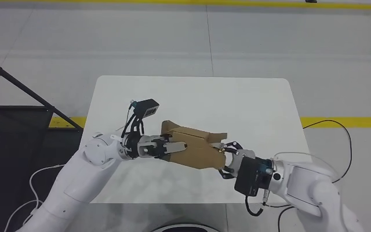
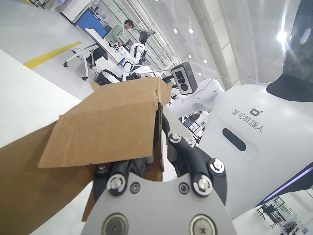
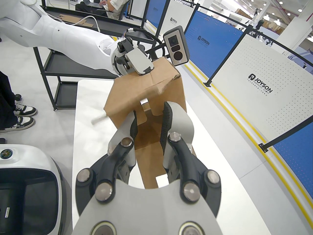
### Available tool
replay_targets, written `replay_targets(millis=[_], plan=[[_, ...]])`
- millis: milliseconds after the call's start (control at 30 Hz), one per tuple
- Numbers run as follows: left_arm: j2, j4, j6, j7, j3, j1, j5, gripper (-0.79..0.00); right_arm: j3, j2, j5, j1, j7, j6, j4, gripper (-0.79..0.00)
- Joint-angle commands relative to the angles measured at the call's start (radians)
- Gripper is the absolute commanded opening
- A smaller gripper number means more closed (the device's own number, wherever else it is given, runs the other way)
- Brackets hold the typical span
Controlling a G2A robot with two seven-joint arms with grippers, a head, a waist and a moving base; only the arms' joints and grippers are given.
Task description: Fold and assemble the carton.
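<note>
Left gripper [image 1: 170, 148] pinches corrugated brown carton [image 1: 196, 153] (right gripper [image 1: 225, 159] straddles it).

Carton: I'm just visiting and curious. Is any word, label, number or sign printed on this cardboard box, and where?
None: the carton shows no text that can be read.
The faces and flaps seen in the top view and in both wrist views are plain brown cardboard.
The faces turned away from the cameras cannot be checked.
</note>
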Motion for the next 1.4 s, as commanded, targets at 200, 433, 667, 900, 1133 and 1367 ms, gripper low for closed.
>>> replay_targets(millis=[200,433,667,900,1133,1367], plan=[[-0.006,0.016,0.000,0.000,0.007,-0.001,-0.023,-0.785,-0.021,-0.001,0.010,0.020,0.006,-0.018,0.008,-0.511],[-0.010,0.021,0.001,-0.001,0.013,-0.005,-0.041,-0.785,-0.047,-0.002,0.021,0.043,0.013,-0.050,0.023,-0.508],[-0.012,0.016,0.004,-0.004,0.020,-0.006,-0.047,-0.785,-0.055,-0.003,0.031,0.058,0.014,-0.055,0.037,-0.486],[-0.015,0.039,0.025,-0.025,0.039,-0.020,-0.133,-0.785,-0.002,0.002,0.038,0.036,0.003,-0.034,0.018,-0.431],[-0.020,0.079,0.071,-0.071,0.052,-0.054,-0.247,-0.785,0.114,0.013,0.047,-0.030,-0.016,-0.034,-0.017,-0.397],[-0.042,0.130,0.181,-0.181,0.036,-0.077,-0.400,-0.785,0.233,0.022,0.069,-0.099,-0.045,-0.047,-0.041,-0.360]])
